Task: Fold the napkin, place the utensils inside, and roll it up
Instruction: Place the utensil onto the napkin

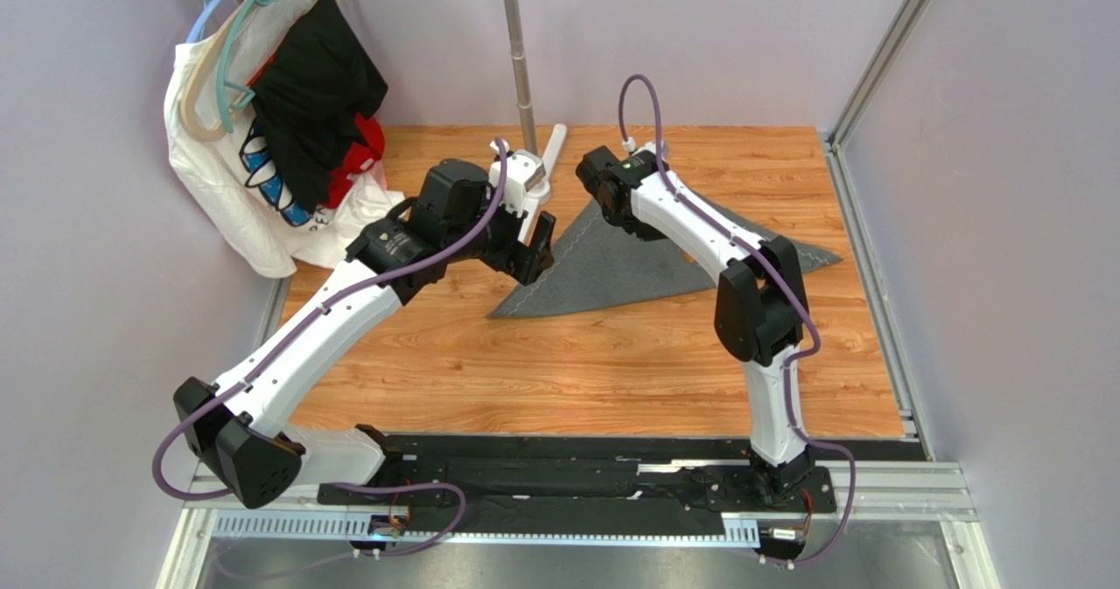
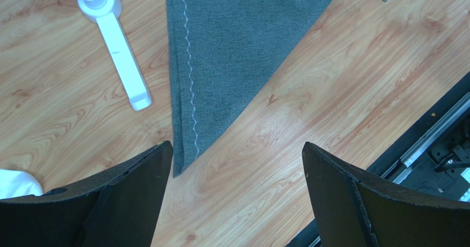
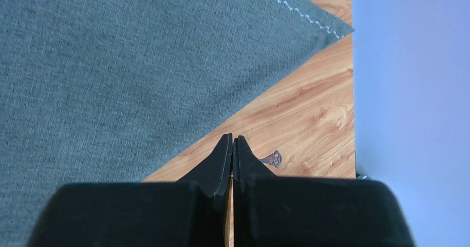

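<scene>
The soft, limp napkin (image 1: 607, 281) likely lifts best by a corner; left gripper (image 2: 236, 146) gapes empty, right gripper (image 3: 232, 139) is closed on a utensil.

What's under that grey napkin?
The napkin lies flat on the wooden table, which shows all around it. No bump shows, but the cloth hides whatever is directly beneath.

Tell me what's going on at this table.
Two robot arms are working over a dark grey napkin. It lies flat as a triangle on the wooden table and appears to be already folded. The left end effector hangs open above the napkin's pointed left corner. The right end effector is shut on a utensil above the napkin. Neither is holding the cloth. A utensil is still in the right gripper, so placing the utensils and rolling up are not yet done.
</scene>
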Action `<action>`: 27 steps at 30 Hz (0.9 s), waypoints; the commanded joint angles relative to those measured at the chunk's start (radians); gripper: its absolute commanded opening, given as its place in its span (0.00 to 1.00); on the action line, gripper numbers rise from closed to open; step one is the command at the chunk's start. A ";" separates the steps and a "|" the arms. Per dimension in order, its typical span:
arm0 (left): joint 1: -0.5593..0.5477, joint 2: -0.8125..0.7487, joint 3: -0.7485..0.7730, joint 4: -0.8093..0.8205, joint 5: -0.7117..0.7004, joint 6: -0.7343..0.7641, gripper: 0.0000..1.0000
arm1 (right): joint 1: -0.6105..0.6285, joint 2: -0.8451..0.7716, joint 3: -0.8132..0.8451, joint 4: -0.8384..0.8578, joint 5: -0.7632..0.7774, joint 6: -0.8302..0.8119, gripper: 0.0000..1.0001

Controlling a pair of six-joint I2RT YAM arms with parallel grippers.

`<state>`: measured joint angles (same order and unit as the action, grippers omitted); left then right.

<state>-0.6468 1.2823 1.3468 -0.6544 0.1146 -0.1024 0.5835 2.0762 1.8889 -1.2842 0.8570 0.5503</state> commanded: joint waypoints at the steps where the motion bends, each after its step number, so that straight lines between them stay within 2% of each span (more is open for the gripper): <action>1: -0.002 -0.011 0.006 0.013 -0.012 0.015 0.96 | 0.003 0.079 0.098 0.009 0.093 -0.076 0.00; 8: -0.002 -0.012 0.005 0.013 -0.021 0.017 0.97 | 0.004 0.139 0.108 0.187 0.132 -0.220 0.00; 16: -0.004 -0.018 0.006 0.012 -0.029 0.020 0.96 | 0.004 0.119 0.001 0.472 0.105 -0.440 0.00; 23: -0.002 -0.031 0.006 0.013 -0.035 0.023 0.96 | 0.019 0.125 -0.059 0.629 0.086 -0.647 0.00; 27: -0.002 -0.026 0.005 0.013 -0.043 0.024 0.96 | 0.039 0.128 -0.071 0.669 0.083 -0.682 0.00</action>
<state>-0.6464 1.2823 1.3468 -0.6544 0.0845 -0.0978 0.5961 2.2208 1.8278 -0.7261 0.9329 -0.0303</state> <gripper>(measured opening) 0.967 0.006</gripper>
